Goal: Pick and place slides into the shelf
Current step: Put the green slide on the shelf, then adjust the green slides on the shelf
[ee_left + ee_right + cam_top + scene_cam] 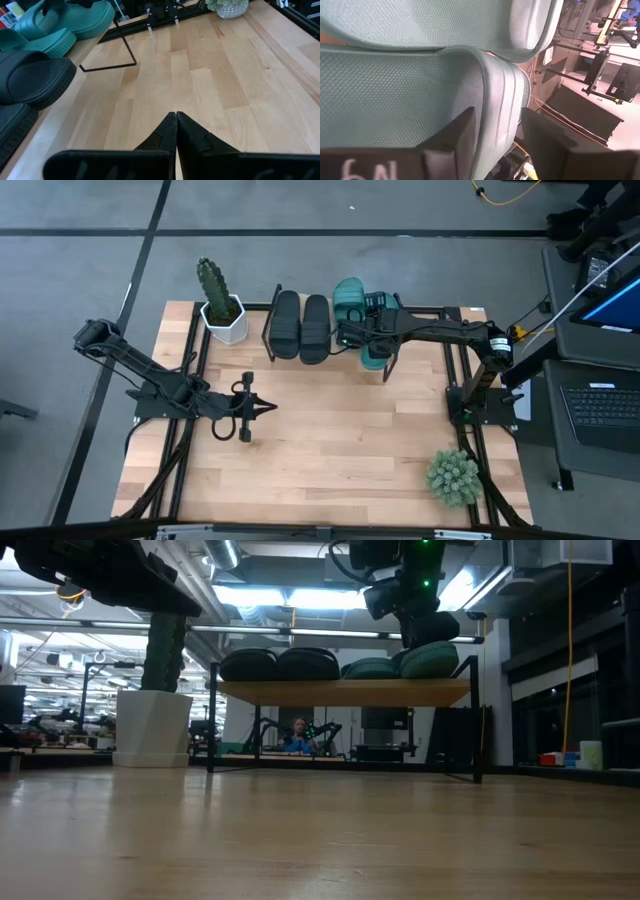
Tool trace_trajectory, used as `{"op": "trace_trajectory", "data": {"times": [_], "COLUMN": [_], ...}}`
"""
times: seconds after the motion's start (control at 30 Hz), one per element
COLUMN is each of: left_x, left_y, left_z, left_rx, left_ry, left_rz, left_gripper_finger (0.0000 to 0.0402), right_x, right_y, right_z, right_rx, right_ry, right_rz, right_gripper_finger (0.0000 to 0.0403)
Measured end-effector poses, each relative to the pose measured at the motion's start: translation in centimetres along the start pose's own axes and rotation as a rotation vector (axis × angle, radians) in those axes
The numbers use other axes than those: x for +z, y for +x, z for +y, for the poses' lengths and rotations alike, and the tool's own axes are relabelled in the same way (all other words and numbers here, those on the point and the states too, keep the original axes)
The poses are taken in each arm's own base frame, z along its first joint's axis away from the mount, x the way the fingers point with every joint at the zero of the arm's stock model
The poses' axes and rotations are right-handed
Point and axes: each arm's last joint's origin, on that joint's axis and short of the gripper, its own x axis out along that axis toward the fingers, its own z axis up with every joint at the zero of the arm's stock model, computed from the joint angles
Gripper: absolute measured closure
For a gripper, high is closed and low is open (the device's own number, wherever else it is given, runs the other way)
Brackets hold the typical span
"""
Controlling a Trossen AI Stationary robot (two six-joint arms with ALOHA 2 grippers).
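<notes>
The right hand (pixel 372 332) stood spread astride the outermost teal slide (pixel 420 100), its fingers parted from the edge, apparently letting go because the slide already lay on the shelf (pixel 340 692) beside three others. The left hand (pixel 268 408) waited clenched over the table (pixel 330 440).

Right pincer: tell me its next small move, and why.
Probably stay at the shelf and close on the sandal again. The right pincer stands open astride the strap of the outer green sandal, which already lies on the shelf beside the other three sandals. The left pincer waits shut over the table.
</notes>
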Motion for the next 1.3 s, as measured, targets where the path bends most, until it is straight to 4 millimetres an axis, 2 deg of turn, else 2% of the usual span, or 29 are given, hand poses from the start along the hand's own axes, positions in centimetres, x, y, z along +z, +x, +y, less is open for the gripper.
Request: {"op": "trace_trajectory", "data": {"times": [0.2,0.43,0.7,0.9,1.13,1.3], "left_x": [0.0,0.0,0.0,0.0,0.0,0.0], "left_y": [0.0,0.0,0.0,0.0,0.0,0.0], "left_z": [0.0,0.0,0.0,0.0,0.0,0.0], "left_rx": [0.000,0.000,-0.001,0.000,0.000,0.000], "left_ry": [0.000,-0.020,-0.021,-0.021,-0.021,-0.020], "left_rz": [0.000,0.000,0.000,0.000,0.000,0.000], "left_gripper_finger": [0.0401,0.0401,0.0401,0.0401,0.0401,0.0401], "right_x": [0.1,0.0,0.4,0.6,0.7,1.0], "right_y": [0.2,0.1,-3.2,-6.0,-7.6,-8.3], "right_z": [-0.2,-0.5,-1.8,-2.7,-1.7,-1.1], "right_rx": [-0.003,-0.004,-0.020,0.117,0.273,0.307], "right_ry": [0.016,0.028,0.105,0.215,0.233,0.250], "right_rz": [-0.005,-0.005,-0.118,-0.266,-0.331,-0.357], "right_gripper_finger": [0.0202,0.0188,0.0187,0.0187,0.0187,0.0187]}}
